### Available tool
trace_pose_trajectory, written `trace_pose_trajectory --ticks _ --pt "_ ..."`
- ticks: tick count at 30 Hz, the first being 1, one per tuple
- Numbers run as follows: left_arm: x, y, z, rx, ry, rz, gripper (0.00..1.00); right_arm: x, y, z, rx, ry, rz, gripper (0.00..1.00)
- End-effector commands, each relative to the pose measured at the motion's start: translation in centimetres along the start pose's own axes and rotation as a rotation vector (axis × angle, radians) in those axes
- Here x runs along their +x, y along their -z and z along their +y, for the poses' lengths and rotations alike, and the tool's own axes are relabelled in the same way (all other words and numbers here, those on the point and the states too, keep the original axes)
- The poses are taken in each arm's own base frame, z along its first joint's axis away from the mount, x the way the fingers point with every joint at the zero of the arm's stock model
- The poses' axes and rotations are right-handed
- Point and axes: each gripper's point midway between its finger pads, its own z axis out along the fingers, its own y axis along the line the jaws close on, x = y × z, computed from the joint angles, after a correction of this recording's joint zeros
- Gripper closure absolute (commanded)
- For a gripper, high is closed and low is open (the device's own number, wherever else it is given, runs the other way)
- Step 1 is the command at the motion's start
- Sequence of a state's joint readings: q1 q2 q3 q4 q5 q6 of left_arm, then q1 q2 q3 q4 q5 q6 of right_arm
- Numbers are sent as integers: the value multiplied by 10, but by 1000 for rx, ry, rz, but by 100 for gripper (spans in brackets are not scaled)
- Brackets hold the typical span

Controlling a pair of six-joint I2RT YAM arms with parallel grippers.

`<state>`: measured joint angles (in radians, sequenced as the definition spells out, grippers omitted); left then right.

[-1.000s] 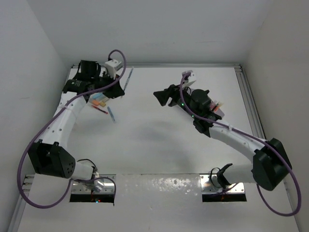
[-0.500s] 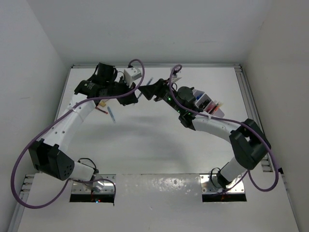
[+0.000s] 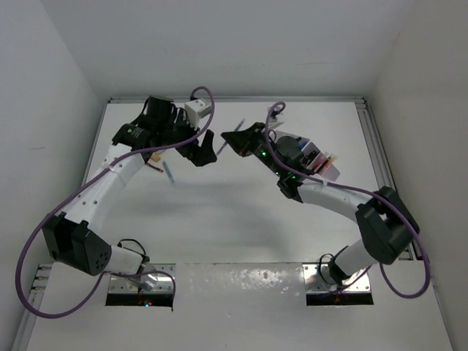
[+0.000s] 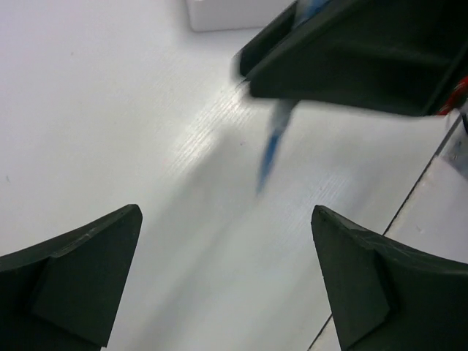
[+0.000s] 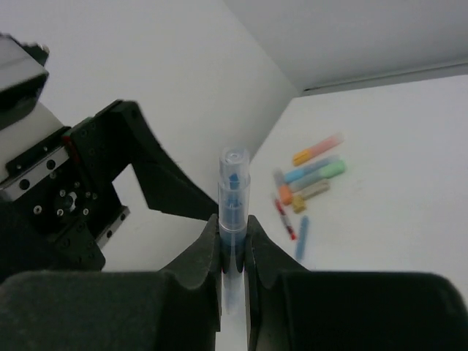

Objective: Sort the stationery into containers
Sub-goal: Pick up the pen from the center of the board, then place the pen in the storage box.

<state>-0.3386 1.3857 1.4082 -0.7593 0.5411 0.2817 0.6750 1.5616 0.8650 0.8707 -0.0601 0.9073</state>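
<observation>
1. Left fingers: spread wide and holding nothing. They hover above the tabletop at the far centre, just left of the right fingers. In the left wrist view both tips sit at the lower corners, with bare tabletop between them.

2. Right fingers: closed narrow on a blue pen. The grip is near the middle of the pen. The clear cap end stands above the tips, and the pen is roughly crosswise to the fingers. In the left wrist view the pen's other end projects below the right fingers, blurred, and is clear of the tabletop.

3. The two sets of fingers face each other at close range and are not touching. The pen is held by the right fingers only.

4. Organiser: on the right side of the tabletop, partly hidden behind the right arm. Red and orange items show in it. Which compartments hold them cannot be told.

5. Loose stationery: grouped on the far left of the tabletop, under the left arm.
   - Markers lie close together: orange, blue, green and yellow.
   - A red pen lies just beside the markers.
   - A blue piece lies near the red pen, slightly apart from the group.

6. No scissors can be made out in any view.
</observation>
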Motion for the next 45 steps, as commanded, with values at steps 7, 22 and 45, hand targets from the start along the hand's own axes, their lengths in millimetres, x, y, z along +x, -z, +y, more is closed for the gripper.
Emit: trace_pose_trajectory --ticks 7,22,45 --pt "56 35 77 -356 402 -105 0 -127 157 -132 680 318 -280 100" --pt "136 61 112 -576 620 -125 0 -143 251 -236 1038 275 -387 100" --pt "164 55 144 -680 801 54 0 -131 230 -231 1045 452 -133 34"
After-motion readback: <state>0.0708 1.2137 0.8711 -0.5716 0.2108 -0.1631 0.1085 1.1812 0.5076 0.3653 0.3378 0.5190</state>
